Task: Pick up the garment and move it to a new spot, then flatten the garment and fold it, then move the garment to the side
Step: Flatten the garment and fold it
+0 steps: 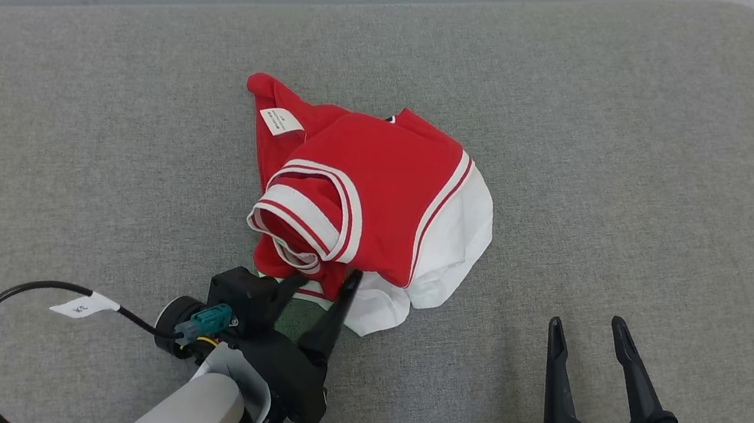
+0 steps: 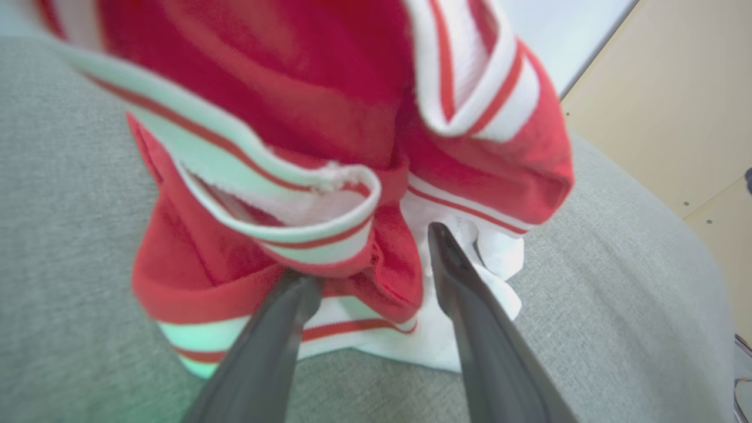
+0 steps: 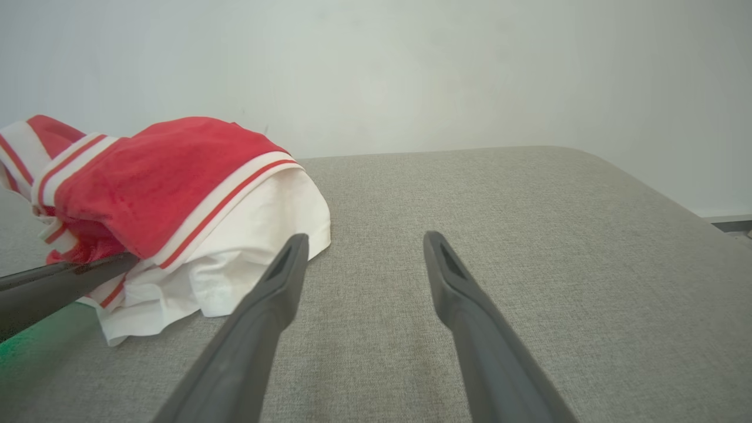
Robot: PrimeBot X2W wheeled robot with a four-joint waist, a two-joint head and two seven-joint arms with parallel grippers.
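Grey fabric surface [image 1: 655, 172] carries the crumpled red-and-white garment [image 1: 381, 182] at centre. Left pincer [image 1: 327, 275] is released, fingers astride the near hem. Right pincer [image 1: 587, 322] is released over bare fabric beside it. Garment label [image 1: 281, 122] and cable tag [image 1: 83, 306]: print illegible.

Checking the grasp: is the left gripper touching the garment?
Touching. In the left wrist view, the left gripper has one fingertip tucked under a fold of the garment.
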